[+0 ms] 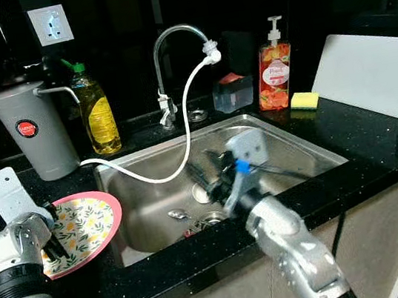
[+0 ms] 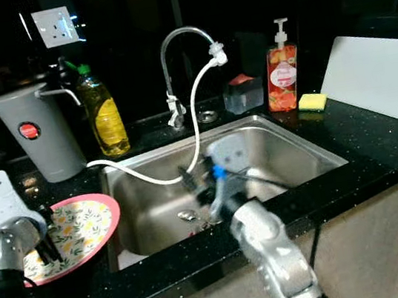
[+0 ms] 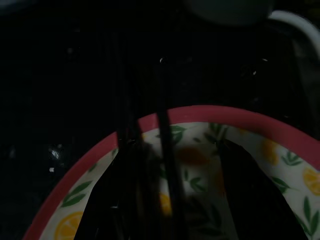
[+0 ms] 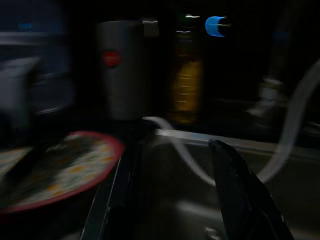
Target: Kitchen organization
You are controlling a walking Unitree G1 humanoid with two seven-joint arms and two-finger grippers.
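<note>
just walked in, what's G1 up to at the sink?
The left gripper rests on the pink-rimmed lemon plate, which sits on the black counter and juts over the sink's left edge; its fingers are both inside the rim. The right gripper hangs open over the basin, holding nothing. A white hose runs from the faucet out over the sink's back left corner.

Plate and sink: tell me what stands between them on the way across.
Nothing visible blocks it. The plate lies on the counter with its edge over the sink rim; the left end effector rests on it. Inside the sink, the white hose and the open right end effector hang.
</note>
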